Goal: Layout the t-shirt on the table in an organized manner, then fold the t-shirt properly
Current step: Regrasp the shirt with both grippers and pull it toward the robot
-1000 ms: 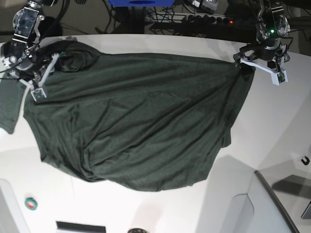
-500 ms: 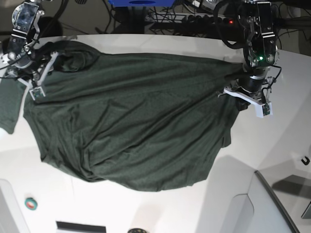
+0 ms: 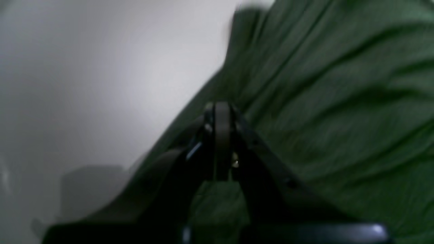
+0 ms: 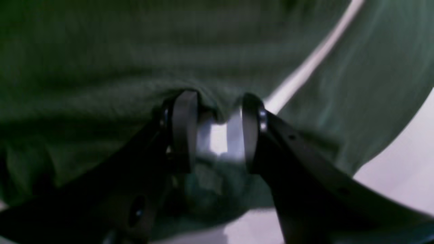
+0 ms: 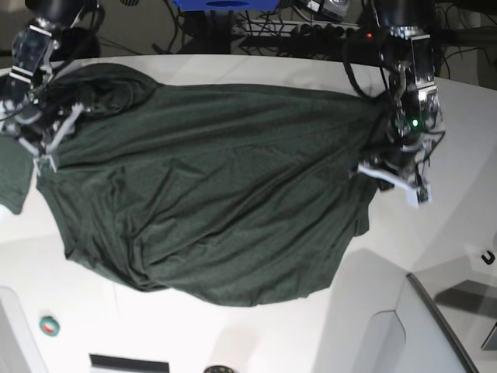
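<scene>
Roughly: the t-shirt (image 5: 217, 194) lies spread but rumpled over the white tabletop (image 5: 458, 210), long axis running side to side in the base view, with the two arms at its opposite ends. A loose flap (image 5: 14, 175) hangs out past the main body at base-view left.

Left gripper (image 5: 394, 172) sits at the base-view right edge of the cloth, where the fabric bunches toward it. In the left wrist view its fingers (image 3: 222, 135) are pressed together. They look pinched on the shirt edge, but the blur means I cannot tell for sure that cloth is between them. The shirt body lies to the right of those fingers in that view, bare tabletop to the left.

Right gripper (image 5: 43, 144) is at the opposite end, near the collar and shoulder bunch. Its fingers (image 4: 183, 128) stand apart with a bright gap between them; fabric drapes over and beyond the tips, but no clamp is visible.

Judgement: the coming move turns on pulling the two ends away from each other along that side-to-side axis to flatten the wrinkles. The left arm seems ready; the right one likely needs to close on cloth first. Folding not yet begun.
</scene>
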`<action>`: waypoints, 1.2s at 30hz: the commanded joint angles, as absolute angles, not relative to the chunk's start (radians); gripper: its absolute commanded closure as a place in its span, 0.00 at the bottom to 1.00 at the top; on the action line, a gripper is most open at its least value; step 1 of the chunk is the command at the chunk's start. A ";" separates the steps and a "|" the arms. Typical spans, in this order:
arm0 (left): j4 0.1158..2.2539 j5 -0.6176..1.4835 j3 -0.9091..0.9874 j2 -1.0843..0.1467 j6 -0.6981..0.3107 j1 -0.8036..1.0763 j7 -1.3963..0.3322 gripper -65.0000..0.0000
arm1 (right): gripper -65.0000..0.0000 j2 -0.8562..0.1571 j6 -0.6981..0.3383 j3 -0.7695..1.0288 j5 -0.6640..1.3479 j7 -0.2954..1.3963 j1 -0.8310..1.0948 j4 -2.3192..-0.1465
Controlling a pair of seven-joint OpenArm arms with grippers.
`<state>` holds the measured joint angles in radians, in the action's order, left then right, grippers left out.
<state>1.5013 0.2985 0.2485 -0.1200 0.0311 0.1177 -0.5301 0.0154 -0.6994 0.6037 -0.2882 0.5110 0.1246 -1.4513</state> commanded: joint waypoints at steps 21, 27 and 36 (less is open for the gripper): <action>0.877 0.295 0.097 -0.101 0.030 -0.205 -0.344 1.00 | 0.68 -0.203 -0.601 0.427 -0.282 0.420 -0.277 -0.826; 0.947 0.295 0.096 -0.105 0.030 -0.182 -0.354 1.00 | 0.68 -0.260 -0.529 0.427 -0.282 0.375 -0.381 -0.659; 1.201 0.295 0.105 -0.139 0.030 0.045 -0.418 1.00 | 0.68 -0.259 -0.529 0.427 -0.280 0.437 -0.179 -0.868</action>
